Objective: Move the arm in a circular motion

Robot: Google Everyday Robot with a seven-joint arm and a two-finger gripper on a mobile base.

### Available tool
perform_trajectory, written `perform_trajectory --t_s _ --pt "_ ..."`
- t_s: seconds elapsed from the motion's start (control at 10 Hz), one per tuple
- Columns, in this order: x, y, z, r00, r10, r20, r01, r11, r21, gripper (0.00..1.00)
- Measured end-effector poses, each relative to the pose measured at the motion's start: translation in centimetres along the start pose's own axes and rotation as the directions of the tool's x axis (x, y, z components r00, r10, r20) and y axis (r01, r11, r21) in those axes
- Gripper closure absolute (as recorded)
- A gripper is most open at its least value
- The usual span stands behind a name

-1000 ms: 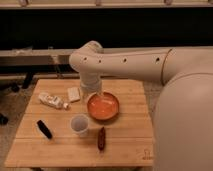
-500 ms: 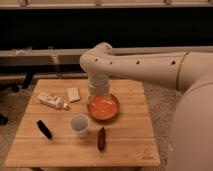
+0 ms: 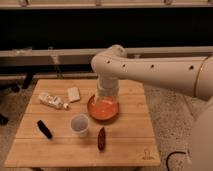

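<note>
Here the arm (image 3: pixel 150 70) reaches in from the right over the tabletop (image 3: pixel 125 145), its downward end above the orange bowl (image 3: pixel 104 110). The claw (image 3: pixel 106 100) hangs just over the bowl; it is partly apart. Progress around the circle cannot be judged from one position. The arm is cream-white, smooth, thick-tubed, with small dark holes.
</note>
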Motion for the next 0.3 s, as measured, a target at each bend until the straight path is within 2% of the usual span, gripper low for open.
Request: perform_trajectory --t_s 0.2,0.3 --pt "-0.36 0.81 0.0 1.0 -0.004 0.003 0.004 1.0 -0.005 0.35" --pt "-0.46 0.3 -0.01 1.0 -0.005 0.004 0.005 1.0 -0.004 0.35"
